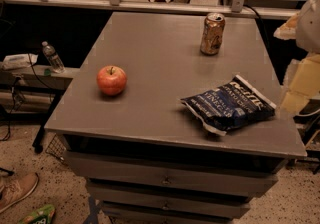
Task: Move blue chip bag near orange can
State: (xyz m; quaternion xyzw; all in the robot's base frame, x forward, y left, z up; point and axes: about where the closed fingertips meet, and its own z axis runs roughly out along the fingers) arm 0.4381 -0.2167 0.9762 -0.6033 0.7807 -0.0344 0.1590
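Shows blue chip bag [229, 109] flat, front-right of grey table [150, 43], well apart from upright orange can [212, 34] at back; apple [111, 80] left. Gripper in shot at right edge, open.

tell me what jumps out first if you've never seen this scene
A crinkly dark navy-blue foil chip bag with white lettering lies flat near the front right of the grey table, with a round red-orange apple at the left. A small upright orange-gold metal can stands at the back right, apart from the bag. The gripper is in view at the right edge.
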